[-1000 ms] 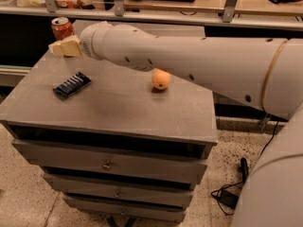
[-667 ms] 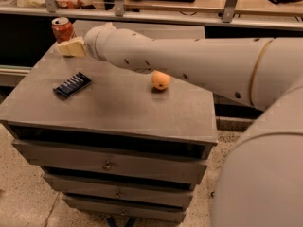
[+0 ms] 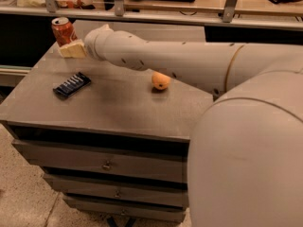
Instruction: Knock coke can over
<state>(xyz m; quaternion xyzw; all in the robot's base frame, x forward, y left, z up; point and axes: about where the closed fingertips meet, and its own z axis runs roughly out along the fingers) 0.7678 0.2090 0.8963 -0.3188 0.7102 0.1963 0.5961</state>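
**Pale gripper [image 3: 73,49] hovers at the foot of the upright coke can [image 3: 63,30]**

At the far left corner of the grey cabinet top [image 3: 118,108], the gripper hovers low over the surface, just right of the can's base and close enough that contact cannot be ruled in or out. Whether it is released or clenched cannot be told.

The coke can is a small red-orange cylinder with white lettering and a silver top showing its opening. It stands upright near the cabinet's back edge.

An orange [image 3: 161,81] lies near the middle of the top, just in front of the arm [image 3: 189,60]. A dark-blue snack wrapper [image 3: 72,84] lies flat towards the left front, well apart from the can.

Compared with a second ago, the can is still standing in the same corner. The gripper has slid slightly to the right along the can's base. The arm's pale shell now fills much more of the lower right. Orange and wrapper have not moved.
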